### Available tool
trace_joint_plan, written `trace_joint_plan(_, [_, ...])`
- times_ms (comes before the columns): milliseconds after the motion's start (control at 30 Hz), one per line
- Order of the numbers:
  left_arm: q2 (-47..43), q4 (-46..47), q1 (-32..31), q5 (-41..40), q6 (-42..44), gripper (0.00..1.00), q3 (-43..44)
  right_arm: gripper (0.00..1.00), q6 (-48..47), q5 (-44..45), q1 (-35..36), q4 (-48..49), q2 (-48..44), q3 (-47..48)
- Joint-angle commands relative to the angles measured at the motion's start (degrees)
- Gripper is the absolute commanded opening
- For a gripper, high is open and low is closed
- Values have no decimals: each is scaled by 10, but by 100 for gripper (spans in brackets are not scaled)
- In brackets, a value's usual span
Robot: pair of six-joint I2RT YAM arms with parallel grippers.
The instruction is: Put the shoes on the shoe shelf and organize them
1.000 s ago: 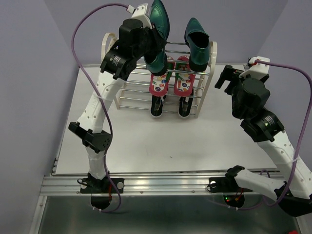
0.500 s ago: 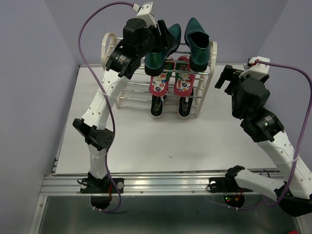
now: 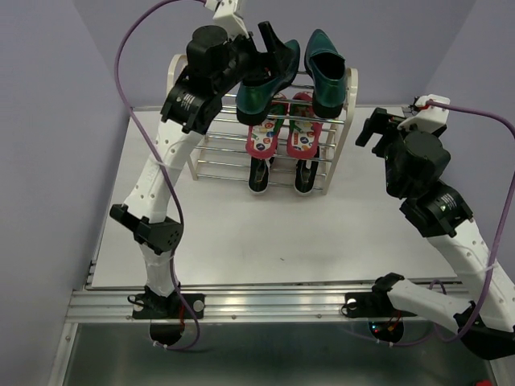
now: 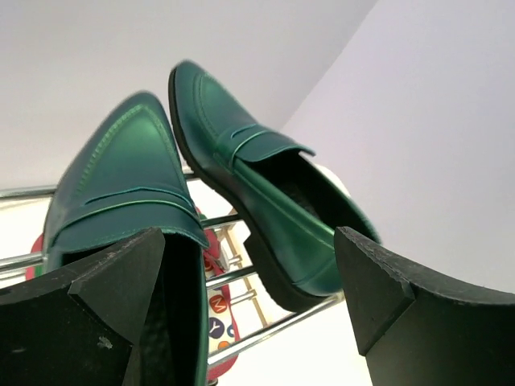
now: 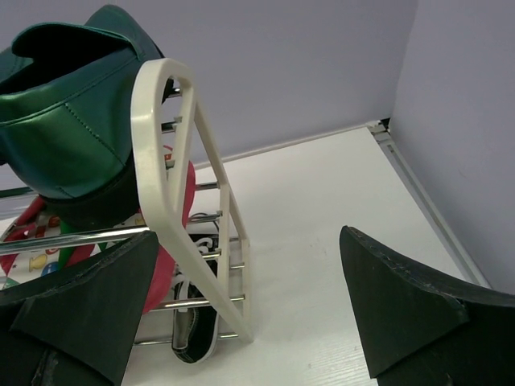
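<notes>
The shoe shelf [image 3: 351, 95] stands at the back of the table. Both dark-green loafers lie on its top tier, the left one [image 3: 259, 90] and the right one [image 3: 326, 68]. Red flip-flops [image 3: 264, 138] fill the middle tier and black sneakers [image 3: 259, 174] the bottom one. My left gripper [image 3: 259, 56] stands open around the left loafer's heel end. In the left wrist view the gripper [image 4: 257, 314] is spread wide, the left loafer [image 4: 121, 185] by its left finger [image 4: 88, 322] and the right loafer [image 4: 273, 201] beyond. My right gripper [image 3: 374, 129] hangs open beside the shelf's right panel [image 5: 173, 161], holding nothing.
The shelf's left half has bare rods [image 3: 213, 149]. White tabletop [image 3: 265, 233] stretches in front of the shelf. Purple walls close in on the left, back and right. The right wrist view shows a sneaker heel [image 5: 197, 334] and the table's right edge [image 5: 418, 193].
My left gripper has gone from shut to open, letting go of the left loafer. That shoe tipped down from upright onto the top tier. The right arm barely moved.
</notes>
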Motion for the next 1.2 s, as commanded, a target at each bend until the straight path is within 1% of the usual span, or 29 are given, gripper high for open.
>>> trace_joint_plan(0, [-95,57,5,-25,14,99,3,100,27,-11,1,12,-11,9])
trace_joint_plan(67, [-128,54,5,-61,25,99,-29,100,39,-12,1,-2,-6,14])
trace_joint_plan(100, [-141,49,5,-101,28,99,-61,100,42,-15,1,-5,-4,15])
trace_joint_plan(133, [-155,48,5,-122,33,99,-83,100,43,-19,1,-8,-3,16])
trace_joint_plan(167, [-187,48,5,-165,31,99,-132,100,43,-36,1,-13,0,20])
trace_joint_plan(200, [-207,50,5,-181,32,99,-161,100,40,-48,1,-16,1,22])
trace_joint_plan(233, [-246,55,5,-199,33,99,-194,100,29,-81,1,-18,3,25])
trace_joint_plan(267, [-267,68,5,-227,32,99,-267,100,22,-100,1,-18,5,30])
trace_joint_plan(300, [-291,78,5,-240,30,99,-306,100,5,-116,1,-17,7,36])
trace_joint_plan(333, [-313,90,5,-248,27,99,-347,100,5,-132,1,-16,10,45])
trace_joint_plan(367, [-357,102,5,-250,23,99,-384,100,-14,-167,1,-15,21,57])
trace_joint_plan(400, [-379,119,5,-262,12,99,-452,100,-24,-183,1,-16,30,71])
trace_joint_plan(433, [-414,127,4,-263,6,99,-482,100,-38,-200,1,-16,41,103])
trace_joint_plan(467, [-429,140,4,-263,2,99,-509,100,-46,-227,1,-17,51,118])
trace_joint_plan(500, [-442,146,4,-262,0,99,-535,100,-54,-235,1,-17,64,132])
trace_joint_plan(533, [-452,148,4,-257,-9,99,-575,100,-65,-236,1,-19,92,161])
trace_joint_plan(567, [-467,150,4,-247,-12,99,-591,100,-70,-237,1,-25,107,175])
trace_joint_plan(600, [-473,164,3,-211,-11,99,-622,100,-72,-236,1,-25,122,186])
trace_joint_plan(633, [-476,171,3,-188,-4,99,-635,100,-73,-235,1,-26,150,196])
trace_joint_plan(700, [-478,190,-2,-149,3,99,-659,100,-86,-215,1,-26,173,223])
trace_joint_plan(867, [-457,236,-11,-89,56,99,-676,100,-89,-176,1,-19,237,268])
trace_joint_plan(933, [-443,245,-12,-84,62,99,-665,100,-90,-162,1,-17,254,289])
trace_joint_plan(1033, [-419,246,-12,-86,71,99,-643,100,-102,-149,1,0,276,293])
trace_joint_plan(1133, [-398,266,-12,-84,78,94,-622,98,-108,-150,1,11,280,287])
trace_joint_plan(1167, [-387,269,-12,-76,80,90,-618,97,-109,-149,1,13,280,284])
